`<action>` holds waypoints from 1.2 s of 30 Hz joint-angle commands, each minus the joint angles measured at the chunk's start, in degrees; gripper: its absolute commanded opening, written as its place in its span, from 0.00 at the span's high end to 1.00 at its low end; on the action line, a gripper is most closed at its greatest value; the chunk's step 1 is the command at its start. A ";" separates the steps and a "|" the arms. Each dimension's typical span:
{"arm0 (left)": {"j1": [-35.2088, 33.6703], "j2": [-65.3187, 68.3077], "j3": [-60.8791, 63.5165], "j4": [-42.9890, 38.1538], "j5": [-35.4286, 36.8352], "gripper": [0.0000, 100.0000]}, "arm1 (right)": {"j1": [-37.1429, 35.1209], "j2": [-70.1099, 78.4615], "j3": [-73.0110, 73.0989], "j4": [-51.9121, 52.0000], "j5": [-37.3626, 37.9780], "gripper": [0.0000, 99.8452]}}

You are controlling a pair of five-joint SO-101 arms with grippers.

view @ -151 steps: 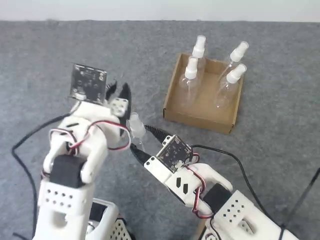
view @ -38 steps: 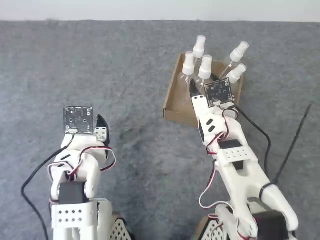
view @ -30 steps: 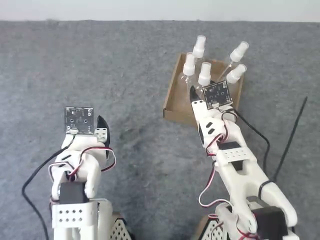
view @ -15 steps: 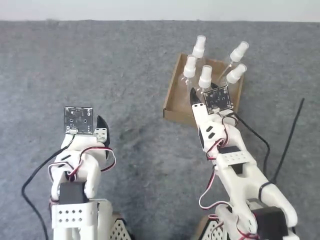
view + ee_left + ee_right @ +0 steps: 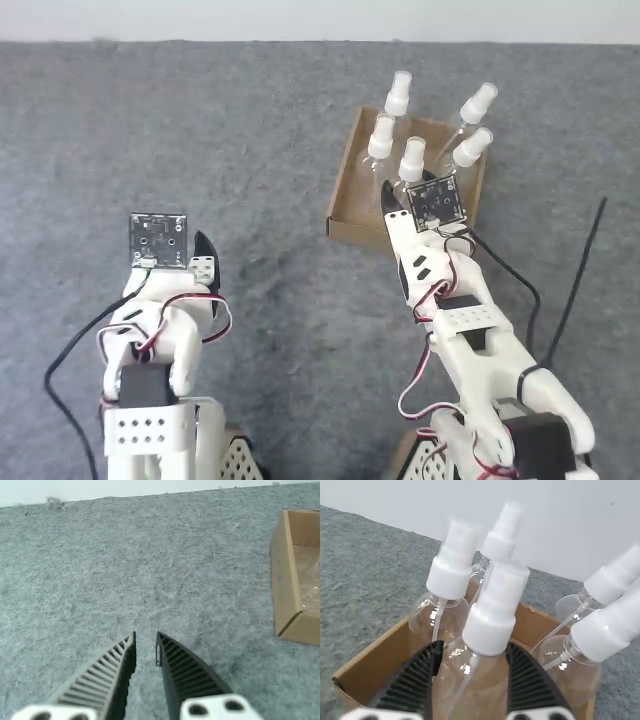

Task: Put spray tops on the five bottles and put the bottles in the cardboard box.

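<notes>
Fifth bottle [image 5: 492, 612] sits in the cardboard box [image 5: 352, 228] by its near wall, my right gripper [image 5: 473, 649] clamped on its body; left gripper [image 5: 145, 636] barely parted, holding nothing.

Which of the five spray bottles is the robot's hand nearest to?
The front middle bottle in the cardboard box: the right hand grips it, while the other four bottles stand free beyond it.
</notes>
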 commanded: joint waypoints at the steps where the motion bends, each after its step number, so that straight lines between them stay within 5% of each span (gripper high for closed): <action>1: 0.18 -1.32 -0.31 -1.67 0.09 0.94 | -0.48 -0.92 0.35 -1.19 0.70 0.99; 9: 0.18 -1.32 -0.31 -1.67 0.09 0.94 | -0.57 -0.75 1.32 -1.27 0.70 0.86; 36: 0.18 -1.14 0.66 -3.96 0.00 0.94 | -0.48 -1.10 1.14 -1.19 0.79 0.76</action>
